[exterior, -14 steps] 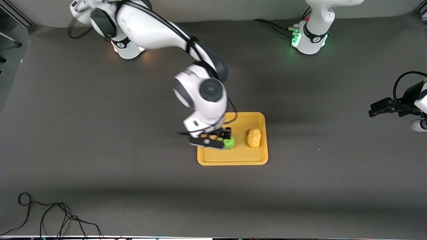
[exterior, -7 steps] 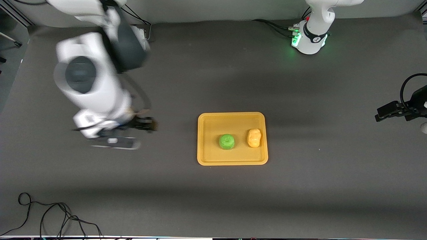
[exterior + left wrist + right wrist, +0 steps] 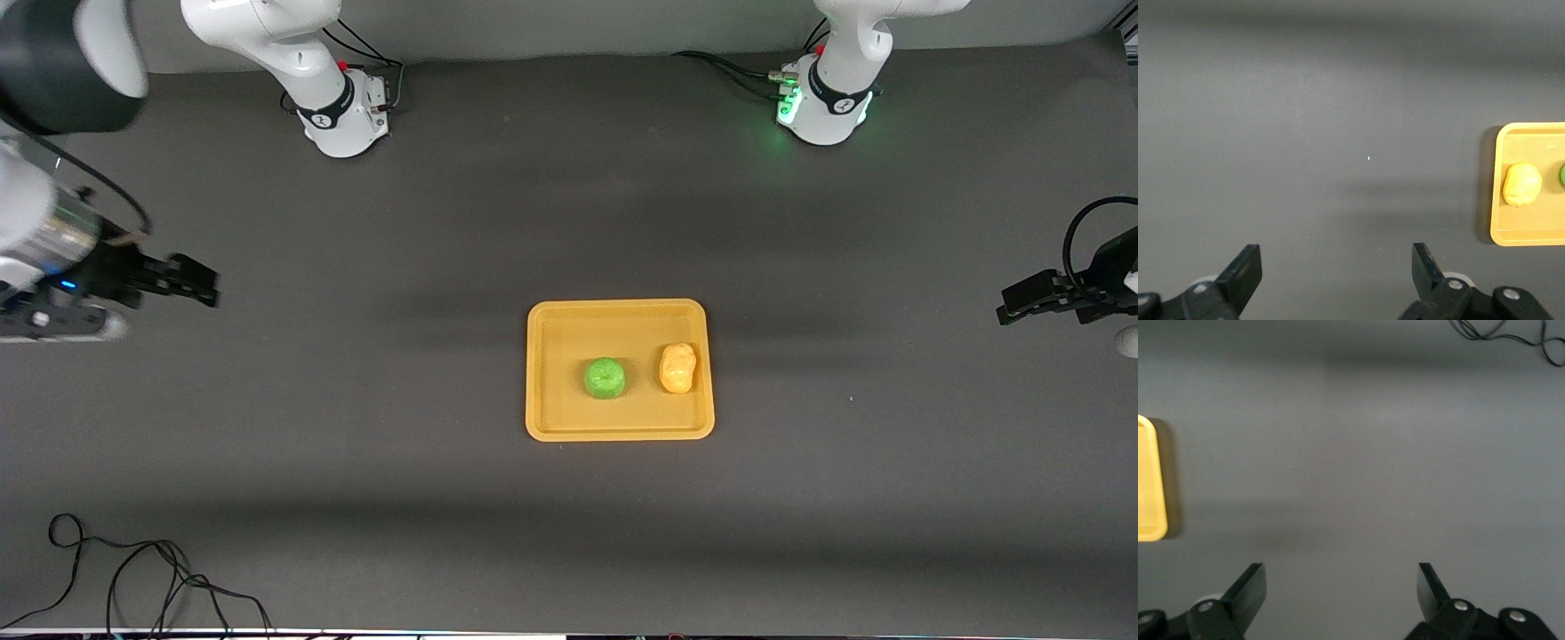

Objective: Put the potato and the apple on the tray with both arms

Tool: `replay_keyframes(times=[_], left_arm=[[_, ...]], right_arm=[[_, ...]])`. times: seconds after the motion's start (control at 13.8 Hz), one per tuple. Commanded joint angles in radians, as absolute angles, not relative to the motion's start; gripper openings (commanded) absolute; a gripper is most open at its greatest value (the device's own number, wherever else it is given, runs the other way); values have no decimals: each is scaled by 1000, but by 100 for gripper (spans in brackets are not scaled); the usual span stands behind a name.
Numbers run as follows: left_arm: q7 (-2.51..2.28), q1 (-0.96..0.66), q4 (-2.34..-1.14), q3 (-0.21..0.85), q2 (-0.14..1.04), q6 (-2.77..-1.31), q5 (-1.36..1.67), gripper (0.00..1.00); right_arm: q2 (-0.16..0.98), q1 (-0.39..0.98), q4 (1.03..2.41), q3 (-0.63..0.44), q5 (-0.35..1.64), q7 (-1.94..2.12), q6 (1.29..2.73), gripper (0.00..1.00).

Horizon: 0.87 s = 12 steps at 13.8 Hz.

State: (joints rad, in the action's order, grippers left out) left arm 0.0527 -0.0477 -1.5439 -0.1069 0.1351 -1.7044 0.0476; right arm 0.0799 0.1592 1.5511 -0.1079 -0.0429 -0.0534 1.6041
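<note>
The yellow-orange tray (image 3: pixel 551 418) lies at the table's middle. The green apple (image 3: pixel 605 378) and the paler potato (image 3: pixel 677 368) rest on it side by side, the potato toward the left arm's end. My right gripper (image 3: pixel 197 284) is open and empty over the bare mat at the right arm's end. My left gripper (image 3: pixel 1012 308) is open and empty over the mat at the left arm's end. The left wrist view shows the tray (image 3: pixel 1528 237), the potato (image 3: pixel 1521 185) and a sliver of the apple (image 3: pixel 1562 175). The right wrist view shows a tray corner (image 3: pixel 1150 480).
A black cable (image 3: pixel 133 578) lies coiled on the mat at the corner nearest the camera, at the right arm's end; it also shows in the right wrist view (image 3: pixel 1511 333). The two arm bases (image 3: pixel 342 116) (image 3: pixel 822 107) stand at the table's edge farthest from the camera.
My right gripper let go of the apple on the tray and swung away to the right arm's end of the table. The left gripper has barely moved.
</note>
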Motion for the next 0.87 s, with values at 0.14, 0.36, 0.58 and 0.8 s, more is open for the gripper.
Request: replay_keyframes(times=[0.14,0.36,0.58,0.8], left_arm=[[44,-77,-1511,-101,135,-1703,-8,100],[40,-84,-1490,-92,132,-1701,-11,100],[-21,-86,-1494,-87,132,-1674,-3,100],[-5,-104,-1505,-86,137,-1649,-38,100]], right_arm=[[34,37,1609,-80,-26,18,1626,100],[40,34,1601,-92,-29,64,1624,100],[43,37,1603,-107,-29,63,1624,100],[44,37,1603,-109,-29,61,1623,100]])
